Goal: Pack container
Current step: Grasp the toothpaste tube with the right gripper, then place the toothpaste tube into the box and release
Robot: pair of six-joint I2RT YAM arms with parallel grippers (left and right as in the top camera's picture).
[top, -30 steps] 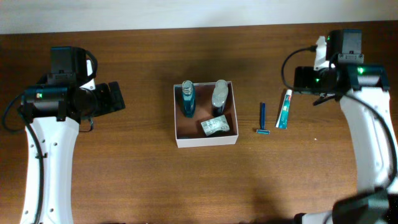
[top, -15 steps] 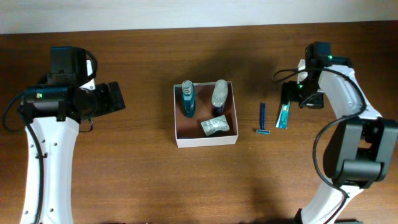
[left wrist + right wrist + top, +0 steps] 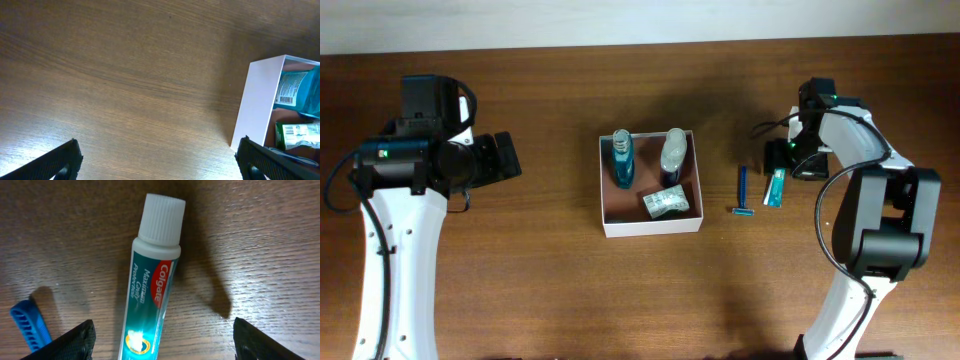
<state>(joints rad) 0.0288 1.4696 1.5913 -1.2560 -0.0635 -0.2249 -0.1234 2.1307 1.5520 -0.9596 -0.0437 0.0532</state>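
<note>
Right hand: my right gripper [image 3: 161, 337] is spread wide, one finger on each side of the toothpaste tube [image 3: 154, 287]. It grasps nothing yet.
Left hand: my left gripper [image 3: 159, 159] is also spread and empty, over bare wood.
Container: the container [image 3: 651, 228] lies well apart from my right hand, past the blue razor [image 3: 29, 325]. For my left hand, its white wall is near, ahead of one finger.
Handling: I judge the tube to be light, with a soft, smooth body that gives and may slip. The ribbed cap is stiff.
Where to hold: across the body just under the cap, closing gently.
Container walls: thin, so probably easy to push away.
Change: one second ago my right hand was beyond the tube; now it is directly over it. The tube, razor, container and left arm have not moved.
</note>
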